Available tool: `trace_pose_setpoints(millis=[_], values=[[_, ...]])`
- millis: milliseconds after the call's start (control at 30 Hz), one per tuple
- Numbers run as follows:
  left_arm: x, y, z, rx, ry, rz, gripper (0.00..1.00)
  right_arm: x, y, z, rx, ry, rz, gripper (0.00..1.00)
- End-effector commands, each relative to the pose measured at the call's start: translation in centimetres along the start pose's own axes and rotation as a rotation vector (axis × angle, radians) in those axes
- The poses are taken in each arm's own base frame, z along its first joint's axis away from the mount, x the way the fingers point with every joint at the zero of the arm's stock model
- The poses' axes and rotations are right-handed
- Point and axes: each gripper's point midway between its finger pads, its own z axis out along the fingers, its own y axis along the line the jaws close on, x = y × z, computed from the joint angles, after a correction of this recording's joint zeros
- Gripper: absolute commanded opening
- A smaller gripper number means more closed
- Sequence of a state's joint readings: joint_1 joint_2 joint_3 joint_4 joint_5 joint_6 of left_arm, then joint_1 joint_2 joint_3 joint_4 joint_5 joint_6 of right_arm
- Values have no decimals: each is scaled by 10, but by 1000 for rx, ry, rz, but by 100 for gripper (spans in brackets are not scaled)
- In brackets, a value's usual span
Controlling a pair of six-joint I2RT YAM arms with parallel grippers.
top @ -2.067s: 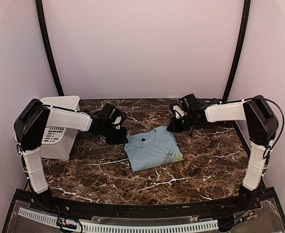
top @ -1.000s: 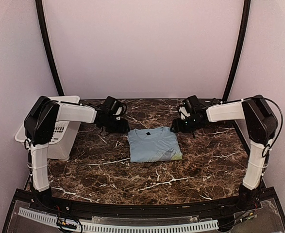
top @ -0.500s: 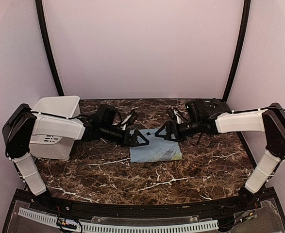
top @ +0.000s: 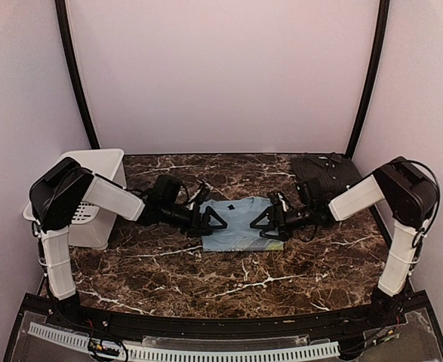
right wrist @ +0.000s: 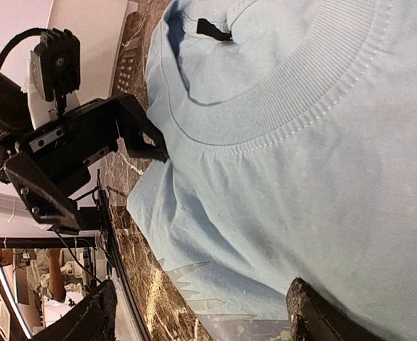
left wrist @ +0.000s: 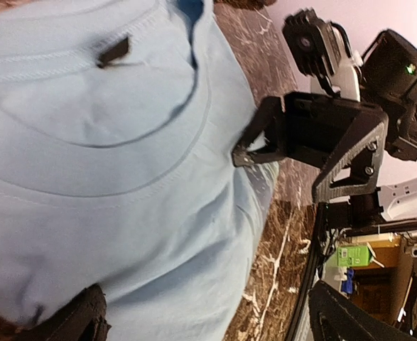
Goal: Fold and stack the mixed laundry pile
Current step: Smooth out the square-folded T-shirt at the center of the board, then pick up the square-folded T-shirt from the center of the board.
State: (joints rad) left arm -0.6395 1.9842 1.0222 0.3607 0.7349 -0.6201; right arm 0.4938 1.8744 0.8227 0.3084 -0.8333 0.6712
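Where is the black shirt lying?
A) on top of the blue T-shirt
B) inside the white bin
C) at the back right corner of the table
C: the black shirt lies on the table at its far right corner, apart from the blue T-shirt in the middle and the white bin on the left.

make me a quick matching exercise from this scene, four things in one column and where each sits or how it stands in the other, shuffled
Things:
1. light blue T-shirt
2. black shirt
3. white bin
4. right end effector

Places or states:
a. far right corner of the table
b. left edge of the table
c. lying flat in the middle of the table
d. open, at the T-shirt's right edge

Pairs: 1-c, 2-a, 3-b, 4-d
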Motion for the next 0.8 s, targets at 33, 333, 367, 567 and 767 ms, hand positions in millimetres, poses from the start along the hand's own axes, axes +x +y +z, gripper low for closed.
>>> trace_pose_setpoints(millis=[33, 333, 367, 567, 767], values=[[-17, 23, -36, -221, -78, 62, 99, 3, -3, -27, 80, -48, 9, 79], [-35, -69, -29, -439, -160, 688, 99, -13, -5, -91, 262, -191, 21, 75], [-33, -85, -20, -421, -163, 776, 98, -14, -9, -95, 269, -196, 38, 73], [-17, -108, 44, -378, -95, 1087, 71, -8, -23, -104, 299, -201, 89, 71], [3, -110, 98, -316, -5, 1272, 55, -2, -30, -105, 300, -198, 120, 70]])
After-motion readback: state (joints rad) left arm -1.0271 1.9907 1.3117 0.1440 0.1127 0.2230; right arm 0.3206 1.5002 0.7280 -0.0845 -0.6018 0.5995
